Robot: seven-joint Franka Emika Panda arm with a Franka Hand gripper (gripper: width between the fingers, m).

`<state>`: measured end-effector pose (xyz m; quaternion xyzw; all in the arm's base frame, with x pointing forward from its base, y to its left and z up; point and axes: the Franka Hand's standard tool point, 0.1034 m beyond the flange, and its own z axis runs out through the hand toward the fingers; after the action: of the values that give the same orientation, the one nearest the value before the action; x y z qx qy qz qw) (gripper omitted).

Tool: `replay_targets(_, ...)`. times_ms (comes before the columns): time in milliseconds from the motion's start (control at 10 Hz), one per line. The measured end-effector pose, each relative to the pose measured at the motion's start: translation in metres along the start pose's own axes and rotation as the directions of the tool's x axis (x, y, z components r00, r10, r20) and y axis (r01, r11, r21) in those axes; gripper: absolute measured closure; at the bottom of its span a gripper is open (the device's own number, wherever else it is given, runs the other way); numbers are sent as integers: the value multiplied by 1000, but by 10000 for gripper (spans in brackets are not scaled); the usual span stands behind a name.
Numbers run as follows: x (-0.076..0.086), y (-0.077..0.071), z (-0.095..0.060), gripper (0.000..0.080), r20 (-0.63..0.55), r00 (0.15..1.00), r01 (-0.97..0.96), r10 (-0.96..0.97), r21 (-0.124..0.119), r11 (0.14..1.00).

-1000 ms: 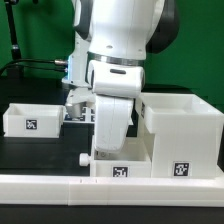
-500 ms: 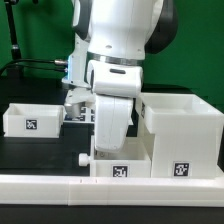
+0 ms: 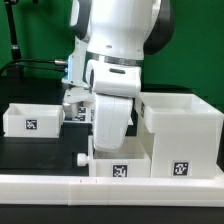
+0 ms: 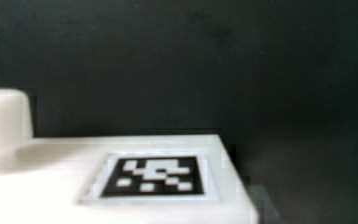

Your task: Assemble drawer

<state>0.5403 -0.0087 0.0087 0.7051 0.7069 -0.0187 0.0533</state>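
The drawer's large white casing (image 3: 181,128) stands at the exterior view's right with a tag on its front. One small open tray (image 3: 124,166) sits against the casing's left front, with a white knob (image 3: 83,158) on its left side. A second tray (image 3: 29,118) stands apart at the left. My gripper (image 3: 108,150) reaches down onto the front tray, and its fingertips are hidden by the hand and the tray wall. The wrist view shows a white tagged face (image 4: 155,175) close up, with a rounded white piece (image 4: 2,128) beside it; no fingertips show.
The long low white border rail (image 3: 110,190) runs along the table's front edge. The marker board (image 3: 75,114) lies behind the arm. The black table (image 4: 194,70) shows beyond the tagged face. A green wall stands at the back.
The arm's upper part has shifted slightly toward the exterior view's left. The front tray has shifted slightly left; the other tray and the casing have not moved.
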Motion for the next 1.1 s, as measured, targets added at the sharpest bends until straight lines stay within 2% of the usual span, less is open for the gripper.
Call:
replay_targets(100, 0, 0, 0, 755, -1, 1000, 0, 0, -5, 1000)
replay_targets(200, 0, 0, 0, 755, -6, 1000, -3, 3, -20, 1000)
replay_targets(400, 0, 1, 0, 755, -6, 1000, -4, 4, -20, 1000)
replay_targets(500, -1, 0, 1, 755, -3, 1000, -4, 4, -11, 1000)
replay_targets(600, -3, -1, 1, 755, 6, 1000, -5, 5, 16, 1000)
replay_targets(700, -4, -1, 0, 755, 10, 1000, -5, 4, 28, 1000)
replay_targets(1100, 2, -1, 0, 755, 10, 1000, 5, -6, 36, 999)
